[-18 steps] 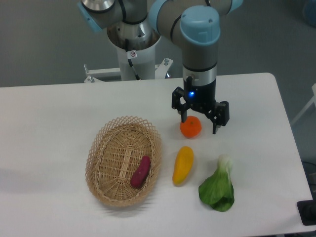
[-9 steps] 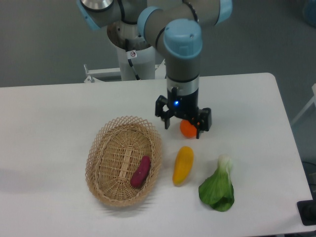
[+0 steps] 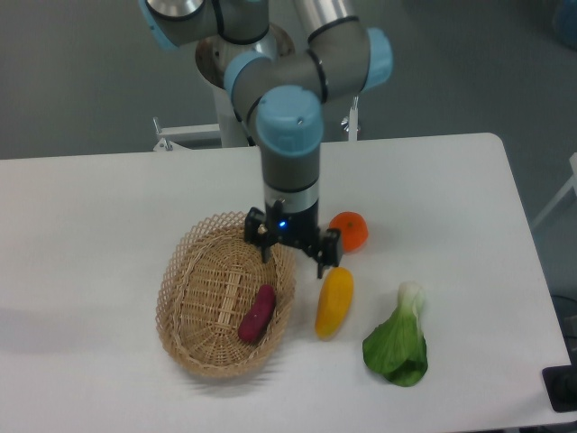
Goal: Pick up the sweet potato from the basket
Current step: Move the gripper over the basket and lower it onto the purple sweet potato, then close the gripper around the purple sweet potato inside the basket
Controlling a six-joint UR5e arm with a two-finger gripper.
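woven wicker basket (image 3: pixel 194 307), smooth sweet potato (image 3: pixel 257 313)

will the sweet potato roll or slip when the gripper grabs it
The sweet potato looks smooth and rounded, so it may slip or twist unless pinched across its narrow middle. It lies tilted on the basket floor, which probably keeps it from rolling far. It looks stiff and small, likely light. The gripper hangs open above the basket's rim.
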